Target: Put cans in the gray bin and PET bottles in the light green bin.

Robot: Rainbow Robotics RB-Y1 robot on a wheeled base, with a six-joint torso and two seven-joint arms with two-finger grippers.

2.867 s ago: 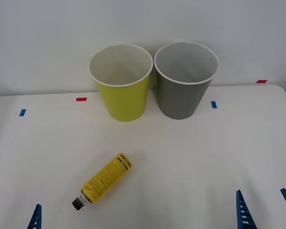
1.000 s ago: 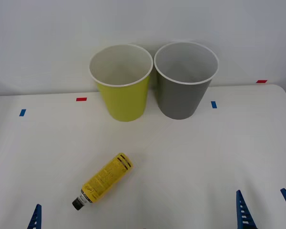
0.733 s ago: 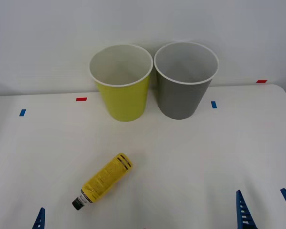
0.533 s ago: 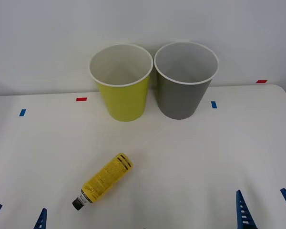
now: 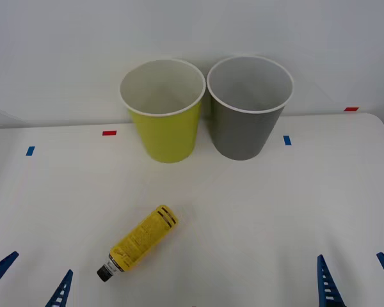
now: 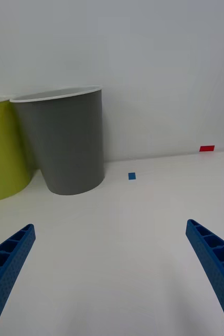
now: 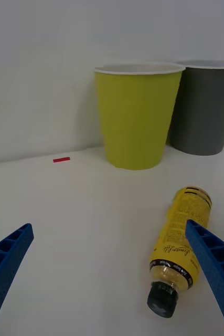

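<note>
Bottle down on the desk, both bins standing at the back, grippers raised at the near edge.

Left gripper [image 5: 32, 288]: near-left of the white desk [image 5: 294, 204], fingers spread wide, nothing held. PET bottle [image 5: 139, 241] just beside it to the right, lying on its side, black cap toward the robot, base angled toward the bins; apart from both. Light green bin [image 5: 164, 115] upright at the desk's far edge by the wall; gray bin [image 5: 247, 112] upright just beside it on the right. Right gripper [image 5: 355, 281]: near-right, fingers wide apart, empty, well apart from the bottle.
</note>
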